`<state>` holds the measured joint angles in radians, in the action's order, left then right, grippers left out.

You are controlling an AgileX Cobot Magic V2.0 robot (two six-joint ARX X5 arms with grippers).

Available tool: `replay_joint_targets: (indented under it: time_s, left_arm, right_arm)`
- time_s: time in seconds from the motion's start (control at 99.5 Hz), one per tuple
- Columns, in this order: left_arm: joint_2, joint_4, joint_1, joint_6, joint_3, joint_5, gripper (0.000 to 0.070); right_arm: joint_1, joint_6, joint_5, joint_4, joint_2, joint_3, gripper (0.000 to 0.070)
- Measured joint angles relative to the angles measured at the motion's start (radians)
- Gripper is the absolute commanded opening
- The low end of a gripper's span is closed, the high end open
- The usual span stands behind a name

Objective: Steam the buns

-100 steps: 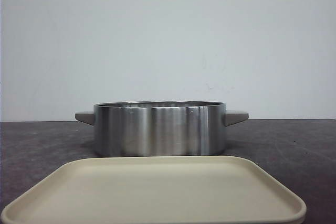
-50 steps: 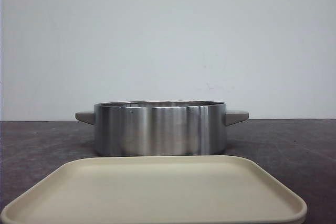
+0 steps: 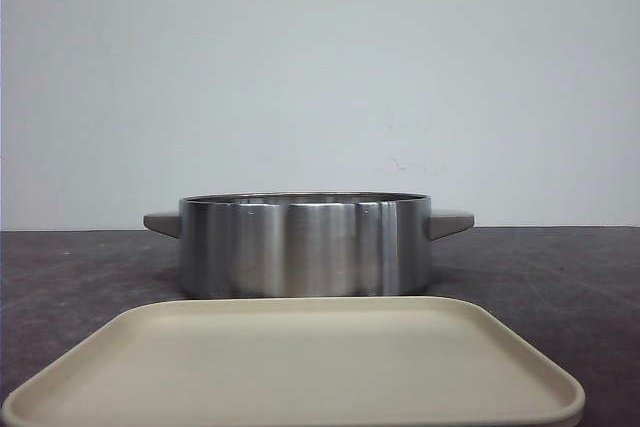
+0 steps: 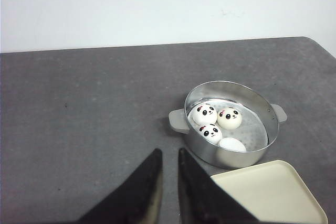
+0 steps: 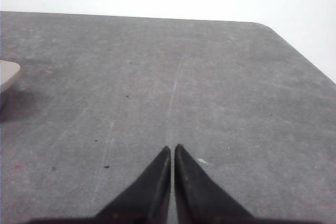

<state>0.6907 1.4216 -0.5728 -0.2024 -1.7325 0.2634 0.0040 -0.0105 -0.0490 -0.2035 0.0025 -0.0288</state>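
Left wrist view: four panda-faced buns (image 4: 217, 126) sit inside the steel steamer pot (image 4: 229, 123), beyond the empty cream tray (image 3: 300, 362). The left gripper (image 4: 169, 157), narrowly parted, and the right gripper (image 5: 172, 151), tips nearly touching, both hold nothing. Glossy, probably soft and light, each bun likely needs gentle pressure low on its flanks.
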Motion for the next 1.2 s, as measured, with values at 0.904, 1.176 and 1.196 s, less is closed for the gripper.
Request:
replay_joint_targets:
  time_s: [0.904, 1.176, 1.196]
  left_arm:
    - [-0.486, -1.189, 0.464, 0.1, 1.26, -0.477, 0.0015]
    - [-0.599, -1.475, 0.564, 0.034, 1.596, -0.453, 0.0016]
    - [-0.61, -1.496, 0.57, 0.034, 1.612, -0.444, 0.0015]
  right_arm:
    - [0.0, 0.0, 0.0, 0.0, 0.0, 0.0, 0.0004]
    - [0.0, 0.0, 0.0, 0.0, 0.0, 0.0, 0.0004]
    - [0.0, 0.0, 0.0, 0.0, 0.0, 0.0, 0.0004]
